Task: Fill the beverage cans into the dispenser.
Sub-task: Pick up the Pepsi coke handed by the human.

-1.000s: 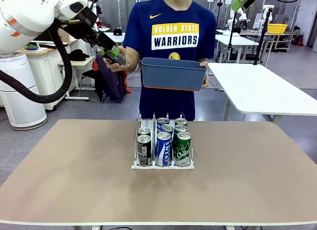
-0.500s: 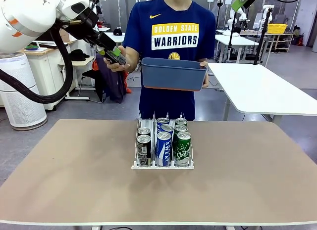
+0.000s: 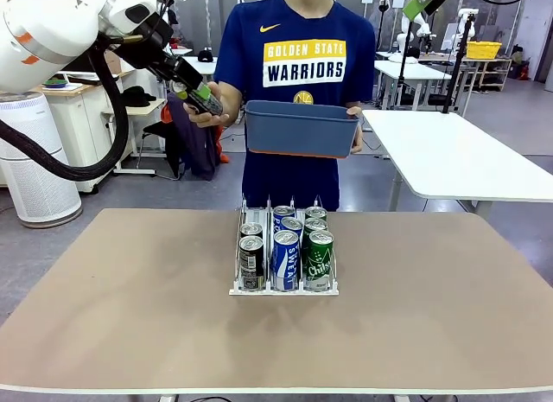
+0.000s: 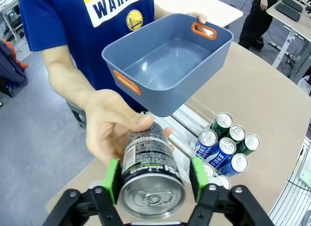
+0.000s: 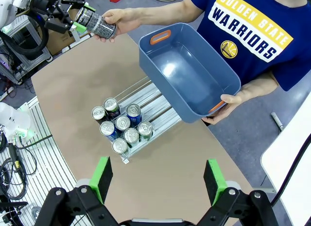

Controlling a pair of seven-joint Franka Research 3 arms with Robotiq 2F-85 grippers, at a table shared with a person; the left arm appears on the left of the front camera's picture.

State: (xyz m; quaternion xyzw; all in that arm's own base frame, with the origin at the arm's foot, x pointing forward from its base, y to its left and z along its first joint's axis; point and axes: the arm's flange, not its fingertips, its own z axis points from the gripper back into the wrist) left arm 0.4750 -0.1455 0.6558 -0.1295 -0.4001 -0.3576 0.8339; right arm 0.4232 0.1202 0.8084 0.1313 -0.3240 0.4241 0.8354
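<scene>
Above the tabletop's far left, the left tool [image 4: 153, 183] was clamped on a black slim aluminium can [image 4: 148, 170] resting in the person's hand [image 4: 114, 133]: a handover. Next, I judge, it must carry the can to the clear wire-divided dispenser [image 3: 283, 251]. The right tool [image 5: 158, 177] hung open, empty.

The left gripper [image 3: 200, 97] is clamping a black can [image 3: 206, 99] between its jaws while the person's hand [image 3: 210, 115] is cupping it from beneath; the blue-grey bin [image 3: 301, 129] is hanging just beyond the jaws.
</scene>
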